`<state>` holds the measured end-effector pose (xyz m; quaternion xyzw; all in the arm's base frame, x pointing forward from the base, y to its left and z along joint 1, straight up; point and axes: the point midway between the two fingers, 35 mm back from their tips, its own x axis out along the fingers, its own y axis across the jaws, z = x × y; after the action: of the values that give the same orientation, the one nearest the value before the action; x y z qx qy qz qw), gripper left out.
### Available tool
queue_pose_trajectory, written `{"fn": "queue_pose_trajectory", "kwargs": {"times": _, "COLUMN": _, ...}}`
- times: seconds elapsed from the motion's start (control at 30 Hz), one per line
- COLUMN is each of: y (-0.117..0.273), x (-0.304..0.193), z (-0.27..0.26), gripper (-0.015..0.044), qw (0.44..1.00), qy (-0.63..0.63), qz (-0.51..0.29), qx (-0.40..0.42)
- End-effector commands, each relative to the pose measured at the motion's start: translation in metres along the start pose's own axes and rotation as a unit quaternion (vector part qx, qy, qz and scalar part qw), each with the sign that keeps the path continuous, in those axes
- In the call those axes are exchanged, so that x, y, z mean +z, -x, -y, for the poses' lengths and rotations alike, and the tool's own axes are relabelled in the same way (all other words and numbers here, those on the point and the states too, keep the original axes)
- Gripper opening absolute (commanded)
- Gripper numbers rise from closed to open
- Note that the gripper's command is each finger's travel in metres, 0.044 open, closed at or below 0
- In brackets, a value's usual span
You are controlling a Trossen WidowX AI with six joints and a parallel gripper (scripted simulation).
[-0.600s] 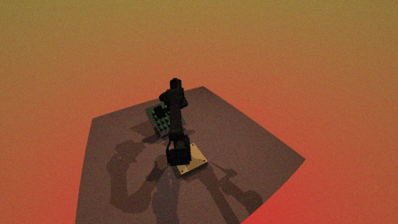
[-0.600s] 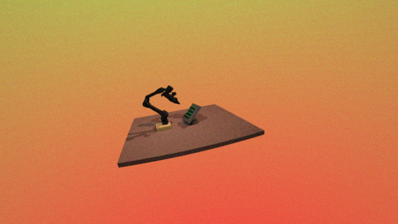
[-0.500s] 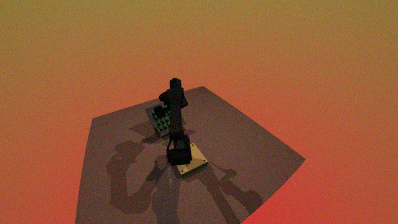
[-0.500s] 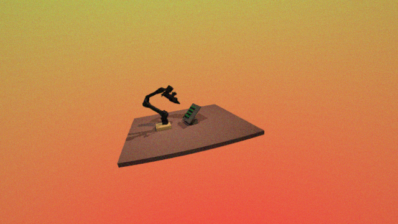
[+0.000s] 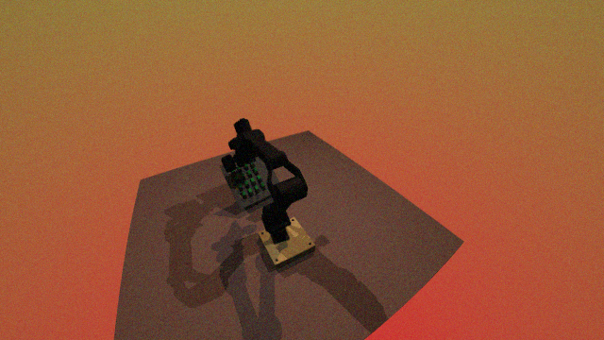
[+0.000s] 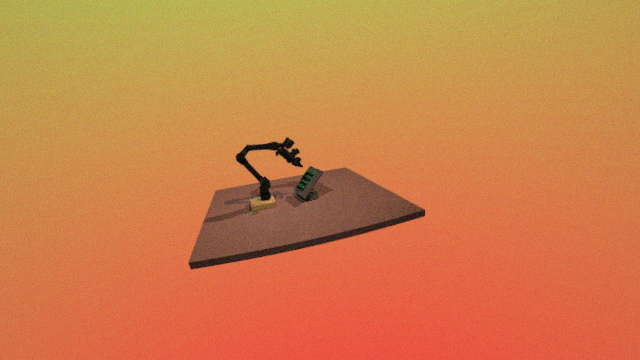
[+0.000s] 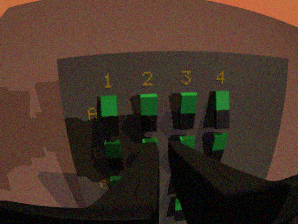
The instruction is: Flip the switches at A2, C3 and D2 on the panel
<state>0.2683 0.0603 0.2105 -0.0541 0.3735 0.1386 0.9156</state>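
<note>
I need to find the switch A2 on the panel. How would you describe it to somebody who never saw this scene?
Start at the grey panel that stands tilted on the brown table, in front of the arm. In the wrist view, its top row carries the letter A and yellow numbers. The switch A2 is the green one under the "2", second from the left, just above the shut claw.

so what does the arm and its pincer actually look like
The arm is matte black throughout, built of slim links with chunky rounded joints, rising from a tan square base plate with dark corner dots. The pincer has two broad, dark, wedge-shaped fingers tapering toward their tips. No cables, markings or labels are visible.
</note>
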Motion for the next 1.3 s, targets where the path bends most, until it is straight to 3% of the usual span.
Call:
{"fn": "queue_pose_trajectory", "kwargs": {"times": 0.0, "y": -0.007, "x": 0.004, "z": -0.002, "gripper": 0.0000, "qw": 1.000, "qy": -0.003, "qz": 0.004, "qx": -0.004}}
{"fn": "queue_pose_trajectory", "kwargs": {"times": 0.17, "y": -0.040, "x": 0.005, "z": -0.001, "gripper": 0.0000, "qw": 1.000, "qy": -0.003, "qz": -0.008, "qx": -0.004}}
{"fn": "queue_pose_trajectory", "kwargs": {"times": 1.27, "y": -0.064, "x": 0.006, "z": -0.001, "gripper": 0.0000, "qw": 1.000, "qy": -0.003, "qz": -0.007, "qx": -0.004}}
